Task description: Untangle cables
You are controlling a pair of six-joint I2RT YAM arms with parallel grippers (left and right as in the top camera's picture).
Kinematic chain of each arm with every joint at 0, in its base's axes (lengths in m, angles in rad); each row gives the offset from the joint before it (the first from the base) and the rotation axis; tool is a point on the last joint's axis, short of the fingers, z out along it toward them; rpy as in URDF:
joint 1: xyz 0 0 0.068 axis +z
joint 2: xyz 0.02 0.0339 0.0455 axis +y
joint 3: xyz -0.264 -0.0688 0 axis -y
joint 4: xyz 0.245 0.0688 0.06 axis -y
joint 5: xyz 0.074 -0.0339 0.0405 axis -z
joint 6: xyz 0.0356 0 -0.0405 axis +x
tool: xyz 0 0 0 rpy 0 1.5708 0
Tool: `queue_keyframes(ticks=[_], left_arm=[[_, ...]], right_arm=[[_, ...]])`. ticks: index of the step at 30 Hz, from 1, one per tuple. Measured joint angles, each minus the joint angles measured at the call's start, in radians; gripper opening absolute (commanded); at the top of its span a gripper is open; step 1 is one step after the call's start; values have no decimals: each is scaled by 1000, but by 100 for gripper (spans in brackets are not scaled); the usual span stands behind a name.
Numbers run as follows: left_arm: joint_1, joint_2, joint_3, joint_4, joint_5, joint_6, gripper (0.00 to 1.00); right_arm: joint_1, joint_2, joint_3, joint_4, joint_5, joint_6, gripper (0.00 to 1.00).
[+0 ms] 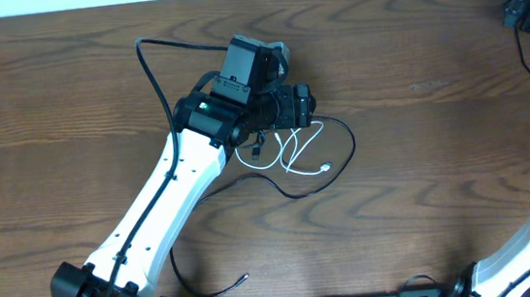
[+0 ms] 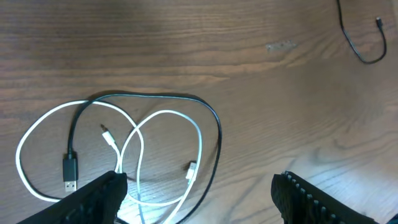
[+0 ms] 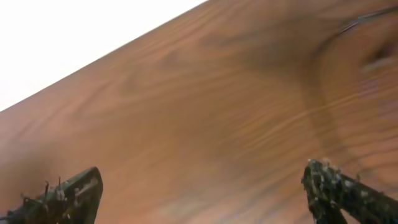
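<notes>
The white cable [image 1: 295,153] and the black cable [image 1: 351,145] lie looped over each other on the wooden table at mid-table. In the left wrist view the white cable [image 2: 200,140] makes several loops, crossed by the black cable [image 2: 217,134], whose USB plug [image 2: 69,171] rests inside the left white loop. My left gripper [image 1: 298,106] [image 2: 200,180] is open and empty, hovering well above the tangle. My right gripper [image 1: 527,6] [image 3: 202,177] is open and empty over bare wood at the far right corner.
The left arm [image 1: 172,196] stretches diagonally from the front left. A thick black arm wire [image 1: 149,62] arches behind it. Another thin black wire [image 2: 364,53] lies at the far right, and one [image 1: 215,290] near the front edge.
</notes>
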Motion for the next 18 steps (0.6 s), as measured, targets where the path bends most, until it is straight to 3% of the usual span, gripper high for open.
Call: queue_keyframes(ticks=[4, 9, 18], left_arm=[[19, 0, 0, -35, -2, 0, 80], [125, 2, 0, -106, -7, 0, 80], [251, 2, 0, -163, -8, 0, 80]], right_arm=[[53, -10, 1, -159, -164, 3, 99], [204, -10, -16, -305, -226, 6, 98], [472, -10, -20, -343, -187, 28, 94]])
